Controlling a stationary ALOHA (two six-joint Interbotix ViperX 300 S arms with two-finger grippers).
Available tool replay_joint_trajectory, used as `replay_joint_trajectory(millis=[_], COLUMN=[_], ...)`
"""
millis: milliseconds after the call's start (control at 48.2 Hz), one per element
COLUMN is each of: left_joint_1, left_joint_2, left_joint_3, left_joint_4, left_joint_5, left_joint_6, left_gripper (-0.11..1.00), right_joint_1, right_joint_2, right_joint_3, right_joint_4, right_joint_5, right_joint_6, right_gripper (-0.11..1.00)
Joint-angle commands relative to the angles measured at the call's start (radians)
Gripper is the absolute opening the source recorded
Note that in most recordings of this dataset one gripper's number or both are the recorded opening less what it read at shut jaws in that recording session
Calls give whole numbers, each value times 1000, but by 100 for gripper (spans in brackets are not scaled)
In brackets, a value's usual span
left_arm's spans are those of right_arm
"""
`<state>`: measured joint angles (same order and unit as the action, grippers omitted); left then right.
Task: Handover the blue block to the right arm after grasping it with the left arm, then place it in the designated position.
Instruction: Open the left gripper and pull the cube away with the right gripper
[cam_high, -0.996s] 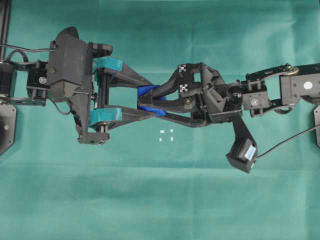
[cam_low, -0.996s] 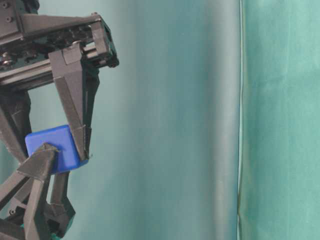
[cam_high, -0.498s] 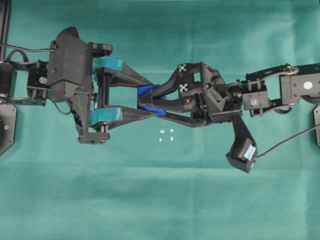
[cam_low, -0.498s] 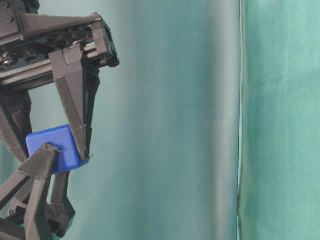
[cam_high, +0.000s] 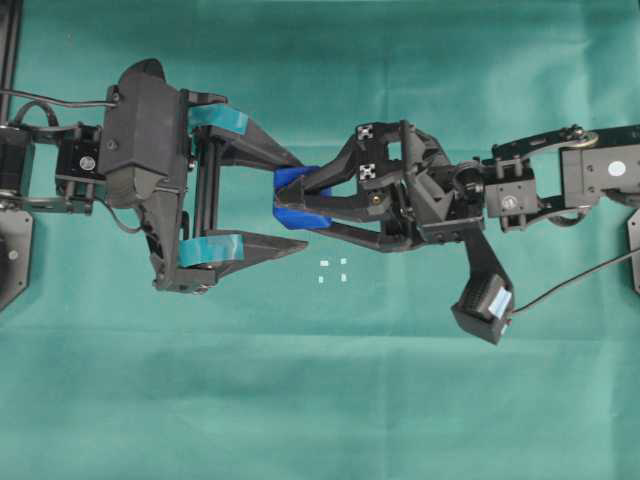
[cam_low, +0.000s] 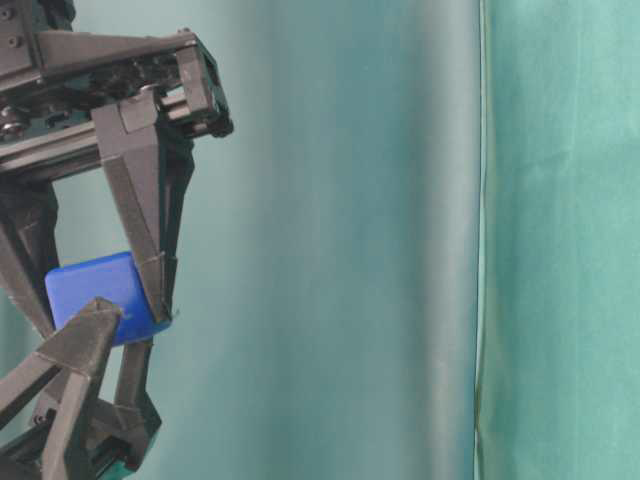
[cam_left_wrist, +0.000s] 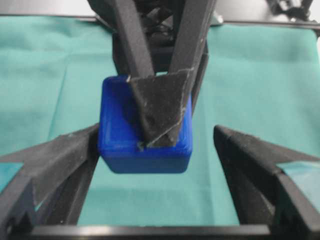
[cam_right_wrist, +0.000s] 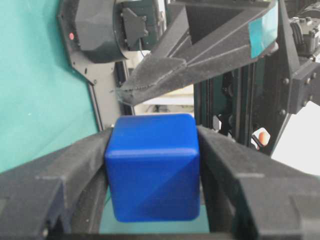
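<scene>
The blue block (cam_high: 288, 182) hangs above the green cloth, pinched between the fingers of my right gripper (cam_high: 290, 205). The right wrist view shows the blue block (cam_right_wrist: 152, 170) squeezed from both sides by the right gripper (cam_right_wrist: 152, 175). My left gripper (cam_high: 302, 202), with teal bands, stands open around the block. In the left wrist view the blue block (cam_left_wrist: 145, 147) is close against the left gripper's (cam_left_wrist: 156, 134) left finger, while the right finger (cam_left_wrist: 240, 150) stands well apart. The designated position (cam_high: 332, 271), tiny white marks, lies on the cloth just below and right of the block.
Green cloth (cam_high: 320, 400) covers the table. The right arm's wrist camera (cam_high: 485, 305) hangs right of the white marks, trailing a cable. A black frame (cam_high: 10, 50) stands at the far left edge. In the table-level view a cloth backdrop has a vertical seam (cam_low: 480, 240).
The left gripper's jaws have spread wide and let go of the block. The right gripper has stayed shut on the block, which has barely shifted.
</scene>
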<state>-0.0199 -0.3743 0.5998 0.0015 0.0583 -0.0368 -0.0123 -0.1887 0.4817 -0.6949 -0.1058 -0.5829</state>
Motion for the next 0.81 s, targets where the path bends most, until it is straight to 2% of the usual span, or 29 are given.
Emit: replay_joint_trajectory(millis=[0,415,789], left_joint_1=[2,8,8], left_joint_2=[-21,-81,-110], left_joint_3=[-21,21,43], left_joint_4=[-2,-2,-2], left_joint_5=[-5,0,14], left_joint_6=[0,-3,-3], left_gripper=[100,100,100], right_joint_1=[-2,5,18], right_joint_2=[-15,-92,-184], right_joint_3=[-28,43,120], right_joint_4=[0,5,9], right_joint_5=[-5,2,57], right_joint_6=[3,5,8], right_gripper=[52,52,52])
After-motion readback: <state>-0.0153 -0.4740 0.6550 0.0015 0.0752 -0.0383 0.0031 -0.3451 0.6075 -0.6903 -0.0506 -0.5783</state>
